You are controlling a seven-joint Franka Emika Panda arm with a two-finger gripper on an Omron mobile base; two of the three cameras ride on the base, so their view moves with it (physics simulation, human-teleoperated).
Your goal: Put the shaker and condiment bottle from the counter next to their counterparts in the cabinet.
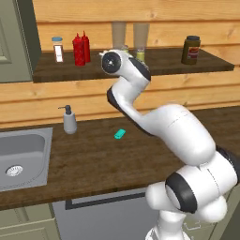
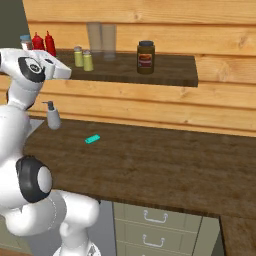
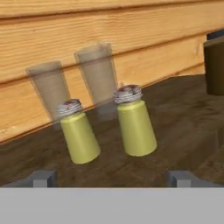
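Two near-identical yellow-olive shakers with grey caps stand upright side by side on the dark cabinet shelf: one on the left and one on the right, also seen as the left shaker and the right shaker. I cannot tell which of them is the counterpart. My gripper is open just in front of them, its fingertips wide apart with nothing between. Further left on the shelf, the squat red condiment bottle stands touching or almost touching the slimmer red bottle.
Two translucent glasses stand behind the shakers against the plank wall. A dark jar is at the shelf's right, a clear blue-lidded jar at its left by the grey-green door. Below are a soap dispenser, a sink and a small teal object.
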